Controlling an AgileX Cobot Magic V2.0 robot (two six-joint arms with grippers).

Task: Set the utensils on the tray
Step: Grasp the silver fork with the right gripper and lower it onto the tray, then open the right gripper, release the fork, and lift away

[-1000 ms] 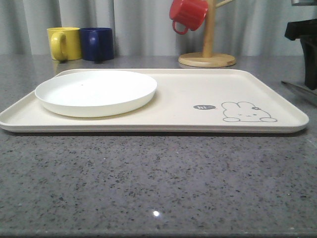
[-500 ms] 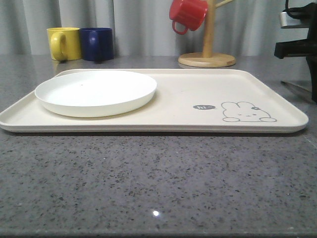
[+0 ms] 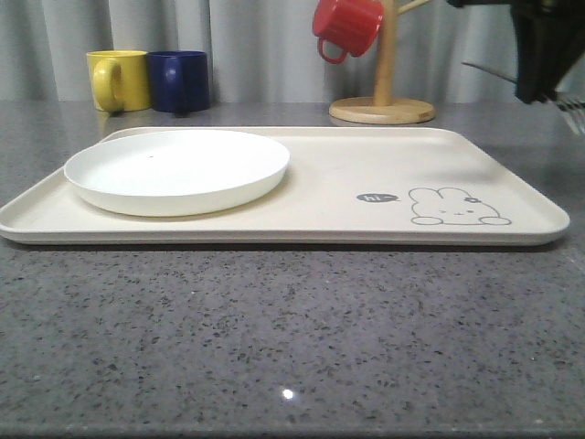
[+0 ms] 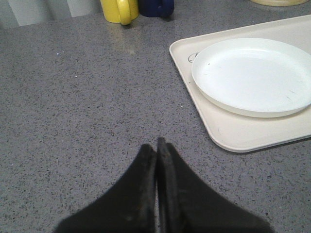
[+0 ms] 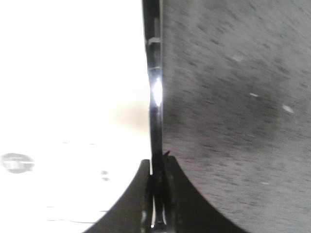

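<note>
The cream tray [image 3: 347, 197] with the rabbit drawing lies across the middle of the counter. High above its far right corner my right gripper [image 3: 539, 91] is shut on a slim silver fork [image 3: 574, 114], whose tines poke out at the right edge of the front view. From the right wrist the fork [image 5: 154, 87] shows edge-on, clamped in the gripper [image 5: 156, 167], over the line between the tray [image 5: 73, 97] and the grey counter. My left gripper [image 4: 157, 143] is shut on nothing, low over the counter beside the tray's [image 4: 243, 136] left end.
A round white plate [image 3: 178, 169] fills the tray's left half and also shows as the plate [image 4: 252, 73] from the left wrist. A yellow mug [image 3: 119, 80] and blue mug [image 3: 180, 80] stand at the back left. A red mug [image 3: 347, 26] hangs on a wooden stand [image 3: 382, 110].
My right gripper has risen from the counter at the right edge to high over the tray's far right corner, carrying the fork up with it. The left arm has not moved.
</note>
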